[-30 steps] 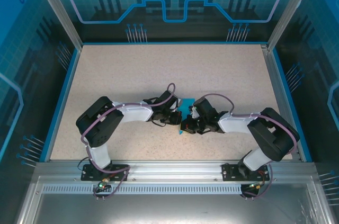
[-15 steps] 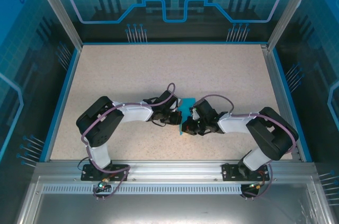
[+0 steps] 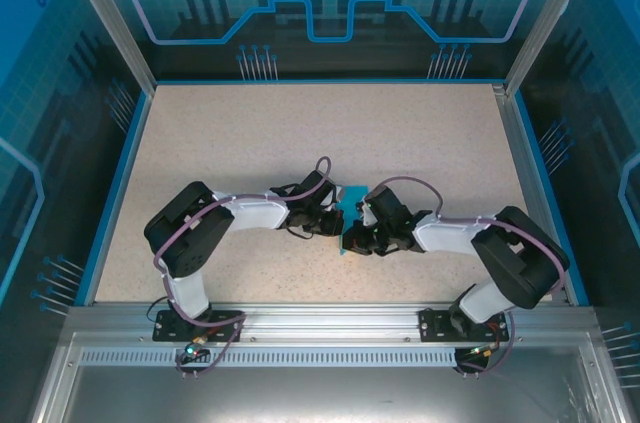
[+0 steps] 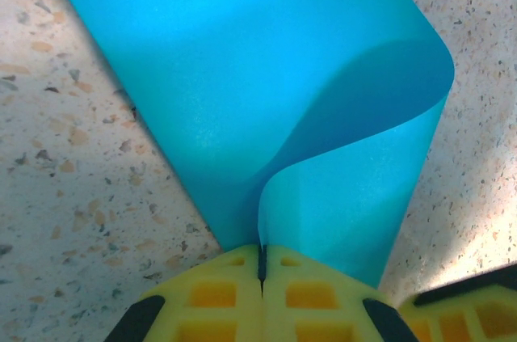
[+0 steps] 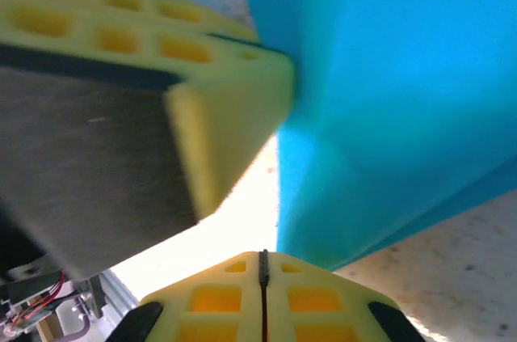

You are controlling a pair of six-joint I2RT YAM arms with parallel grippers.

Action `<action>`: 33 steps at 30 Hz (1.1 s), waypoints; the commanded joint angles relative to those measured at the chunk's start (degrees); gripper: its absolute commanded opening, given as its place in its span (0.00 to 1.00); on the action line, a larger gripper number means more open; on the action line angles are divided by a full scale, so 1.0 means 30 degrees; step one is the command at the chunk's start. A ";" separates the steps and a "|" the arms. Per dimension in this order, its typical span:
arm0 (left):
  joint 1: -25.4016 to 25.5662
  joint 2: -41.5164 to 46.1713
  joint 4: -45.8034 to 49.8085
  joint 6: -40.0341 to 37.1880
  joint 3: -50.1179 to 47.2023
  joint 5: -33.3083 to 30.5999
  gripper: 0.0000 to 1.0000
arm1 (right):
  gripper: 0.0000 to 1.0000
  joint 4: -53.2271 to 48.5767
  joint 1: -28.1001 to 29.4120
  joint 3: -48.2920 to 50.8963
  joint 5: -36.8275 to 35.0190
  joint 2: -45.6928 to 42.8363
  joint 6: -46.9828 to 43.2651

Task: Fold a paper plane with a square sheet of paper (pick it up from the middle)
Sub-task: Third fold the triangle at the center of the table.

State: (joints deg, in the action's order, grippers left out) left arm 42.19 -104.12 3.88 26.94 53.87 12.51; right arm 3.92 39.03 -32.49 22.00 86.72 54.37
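Observation:
The square sheet of paper (image 4: 266, 91) is bright cyan and partly folded. One flap curls up off the table. My left gripper (image 4: 261, 255) is shut, and the edge of the raised flap is pinched in the seam between its yellow fingers (image 4: 212, 293). My right gripper (image 5: 262, 261) is shut too. The sheet (image 5: 388, 107) rises just right of its seam, and I see no paper in the seam itself. In the top view both grippers, left (image 3: 334, 220) and right (image 3: 356, 235), meet tip to tip over the sheet (image 3: 349, 201) at the table's middle. No finished paper plane is in view.
The speckled beige table (image 3: 250, 133) has a raised blue rim (image 3: 118, 183) and glass walls. A finger of the left gripper (image 5: 218, 99) stands close at the upper left in the right wrist view. A tip of the right gripper (image 4: 472, 310) sits beside the sheet in the left wrist view.
The right gripper has hardly moved, but its elbow has shifted a little right. The left arm has held still with the paper.

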 commanded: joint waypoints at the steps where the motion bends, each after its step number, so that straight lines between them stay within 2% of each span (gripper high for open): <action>1: 0.0004 -0.0656 0.0889 -0.0047 -0.0493 0.0194 0.00 | 0.07 -0.0110 0.0457 -0.0630 0.0748 0.0034 -0.0283; 8: 0.0005 -0.0554 0.0860 -0.0012 -0.0519 0.0224 0.00 | 0.06 -0.0452 0.0532 -0.0463 -0.0075 0.1343 -0.0167; 12: -0.0017 -0.0510 0.0917 -0.0044 -0.0520 0.0210 0.00 | 0.05 0.0662 0.0555 0.0470 0.0234 0.2064 0.0132; 17: 0.0005 -0.0495 0.1003 -0.0041 -0.0579 0.0137 0.00 | 0.06 -0.0434 0.0418 -0.0024 0.0141 0.1117 -0.0085; 23: 0.0001 -0.0510 0.1039 -0.0060 -0.0522 0.0115 0.00 | 0.07 -0.0717 -0.1399 -0.0129 0.1084 -0.1269 -0.0562; 33: -0.0004 -0.0554 0.1293 -0.0253 -0.0290 0.0125 0.00 | 0.07 0.1315 -0.2861 -0.0139 0.2725 0.0284 0.0113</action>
State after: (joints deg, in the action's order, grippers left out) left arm 42.15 -104.12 3.92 26.92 53.87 12.86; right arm 6.13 31.07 -32.93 27.75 86.37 54.04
